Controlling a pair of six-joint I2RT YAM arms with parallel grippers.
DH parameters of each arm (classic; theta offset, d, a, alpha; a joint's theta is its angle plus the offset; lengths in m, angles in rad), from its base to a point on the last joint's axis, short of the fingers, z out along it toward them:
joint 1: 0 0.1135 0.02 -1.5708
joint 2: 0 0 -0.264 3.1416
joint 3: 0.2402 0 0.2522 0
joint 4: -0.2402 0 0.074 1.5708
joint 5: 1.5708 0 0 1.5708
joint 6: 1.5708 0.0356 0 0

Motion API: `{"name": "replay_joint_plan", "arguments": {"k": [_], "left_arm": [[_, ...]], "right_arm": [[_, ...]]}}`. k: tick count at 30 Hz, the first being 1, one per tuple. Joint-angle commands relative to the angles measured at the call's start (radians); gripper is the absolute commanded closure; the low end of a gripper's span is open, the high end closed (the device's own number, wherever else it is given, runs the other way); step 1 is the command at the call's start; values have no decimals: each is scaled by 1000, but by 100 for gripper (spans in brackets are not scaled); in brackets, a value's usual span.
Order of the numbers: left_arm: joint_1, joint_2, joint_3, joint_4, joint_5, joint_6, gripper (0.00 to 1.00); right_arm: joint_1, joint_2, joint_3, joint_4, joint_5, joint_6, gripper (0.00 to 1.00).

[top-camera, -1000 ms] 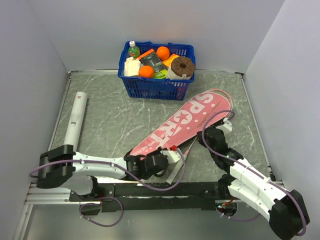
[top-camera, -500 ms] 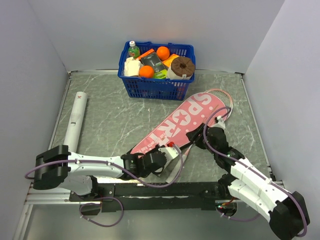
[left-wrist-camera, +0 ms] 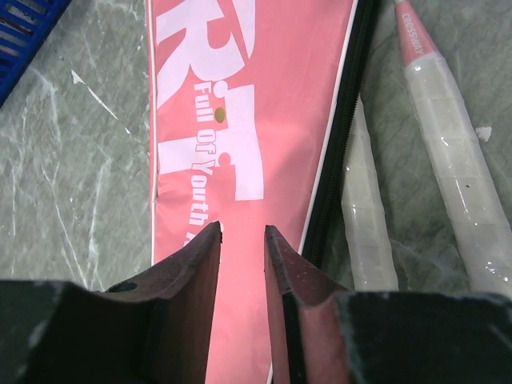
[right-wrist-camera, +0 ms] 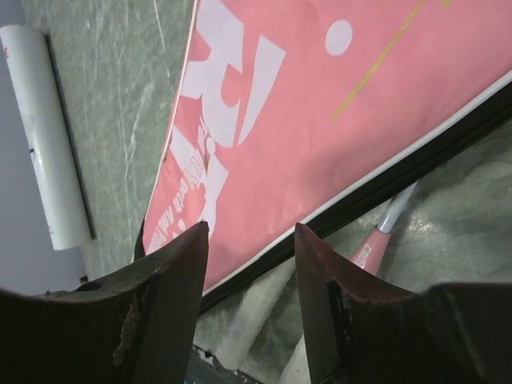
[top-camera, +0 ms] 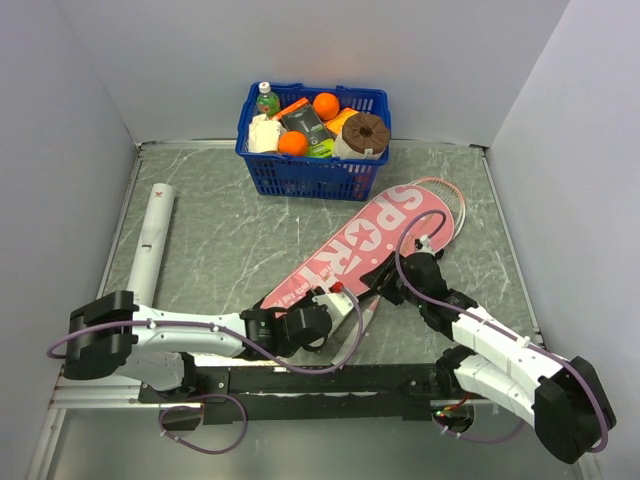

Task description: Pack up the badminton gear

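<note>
Left claw: my left gripper has its 2 fingers a narrow gap apart, with nothing between them; I see only pink fabric through the gap.
Under the left claw: the narrow end of the pink "SPORT" cover, by the small "Full Of Youth" print. I cannot tell whether the tips touch it.
Right claw: my right gripper is half open and empty, above the cover near its black zipped edge.
Handles: 2 white-wrapped handles lie on the table outside the cover, just beside that black edge; 1 carries a pink cone.
Racket frame: a thin racket frame shows past the cover's wide far end; I cannot tell whether it is inside or underneath.
Cover: flat and diagonal on the table, wide end far right, narrow end by my left claw.
Tube: the long white tube lies along the left side, well apart from the cover.
Basket: the blue basket of groceries stands at the far edge, near the cover's wide end.
</note>
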Motion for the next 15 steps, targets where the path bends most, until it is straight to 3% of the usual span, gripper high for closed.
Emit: {"name": "replay_joint_plan", "arguments": {"k": [1, 15], "left_arm": [[-9, -39, 9, 13, -36, -23, 66], [-20, -39, 8, 32, -49, -17, 63]], "right_arm": [[16, -13, 4, 5, -44, 29, 45], [31, 18, -10, -43, -56, 67, 45]]}}
